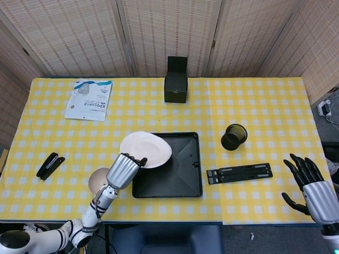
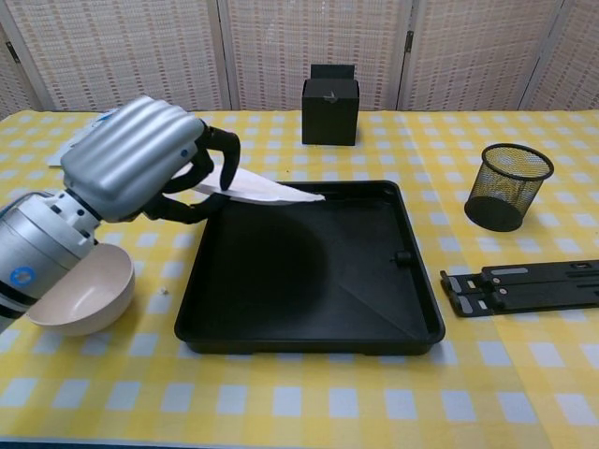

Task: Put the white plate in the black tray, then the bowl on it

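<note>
- Right hand (image 1: pixel 310 185): off the near right corner of the table (image 1: pixel 265 106), fingers spread, holding nothing. Only the head view shows it.
- Bowl (image 2: pixel 82 290): beige, upright, on the table near the near edge, just left of the black tray (image 2: pixel 374 309). Left forearm partly covers it in both views.
- Left hand (image 2: pixel 140 164): fingers curled around the near-left rim of the white plate (image 1: pixel 146 150), gripping it.
- White plate: held in the air, tilted, over the left part of the black tray. In the chest view it shows edge-on, its far tip (image 2: pixel 314 197) level with the tray's far wall. Cannot tell if it touches the tray.
- Black tray: square, at the middle of the table toward the near edge. Nothing lies on its bare floor.
- Black folding stand (image 1: pixel 239 173): flat on the table, just right of the tray.
- Black stapler (image 1: pixel 50 165): near the left edge, well apart from the tray.
- Mesh pen cup (image 2: pixel 506 186): upright, right of the tray, beyond the stand.
- Black box (image 2: pixel 329 111): past the tray's far side, near the far edge, mid-table.
- Mask packet (image 1: pixel 88 99): white and blue, flat near the far left corner.
</note>
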Robot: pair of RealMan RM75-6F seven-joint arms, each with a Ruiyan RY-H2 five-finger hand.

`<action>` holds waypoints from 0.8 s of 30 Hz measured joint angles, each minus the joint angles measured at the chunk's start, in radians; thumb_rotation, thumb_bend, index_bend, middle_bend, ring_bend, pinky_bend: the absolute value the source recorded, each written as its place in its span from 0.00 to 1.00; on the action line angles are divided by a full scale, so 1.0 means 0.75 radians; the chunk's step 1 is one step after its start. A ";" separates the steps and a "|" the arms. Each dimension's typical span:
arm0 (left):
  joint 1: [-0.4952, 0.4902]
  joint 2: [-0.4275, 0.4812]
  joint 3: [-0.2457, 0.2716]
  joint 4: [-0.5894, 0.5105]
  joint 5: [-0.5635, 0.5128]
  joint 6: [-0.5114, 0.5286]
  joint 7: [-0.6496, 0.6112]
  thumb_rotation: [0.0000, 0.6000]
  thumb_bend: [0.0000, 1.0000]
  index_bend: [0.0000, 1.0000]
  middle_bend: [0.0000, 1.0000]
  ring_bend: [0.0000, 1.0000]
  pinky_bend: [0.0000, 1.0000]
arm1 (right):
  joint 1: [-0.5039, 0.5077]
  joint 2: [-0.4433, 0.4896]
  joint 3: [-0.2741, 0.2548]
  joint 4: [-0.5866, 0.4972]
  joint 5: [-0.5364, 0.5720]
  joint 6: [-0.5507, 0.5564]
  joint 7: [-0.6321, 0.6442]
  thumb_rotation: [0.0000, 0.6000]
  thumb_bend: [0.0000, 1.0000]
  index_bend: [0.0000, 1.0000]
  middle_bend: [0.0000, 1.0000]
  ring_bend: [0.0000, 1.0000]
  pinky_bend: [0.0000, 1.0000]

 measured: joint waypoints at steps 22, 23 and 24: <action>-0.002 -0.162 0.005 0.116 -0.053 -0.229 -0.032 1.00 0.49 0.53 1.00 1.00 1.00 | -0.082 0.030 0.025 0.065 0.009 0.179 0.164 1.00 0.31 0.00 0.00 0.00 0.00; -0.001 -0.161 0.002 0.105 -0.062 -0.241 -0.031 1.00 0.47 0.51 1.00 1.00 1.00 | -0.082 0.033 0.022 0.066 0.003 0.179 0.170 1.00 0.31 0.00 0.00 0.00 0.00; 0.000 -0.160 -0.001 0.097 -0.070 -0.249 -0.033 1.00 0.44 0.49 1.00 1.00 1.00 | -0.083 0.035 0.020 0.066 -0.004 0.181 0.176 1.00 0.31 0.00 0.00 0.00 0.00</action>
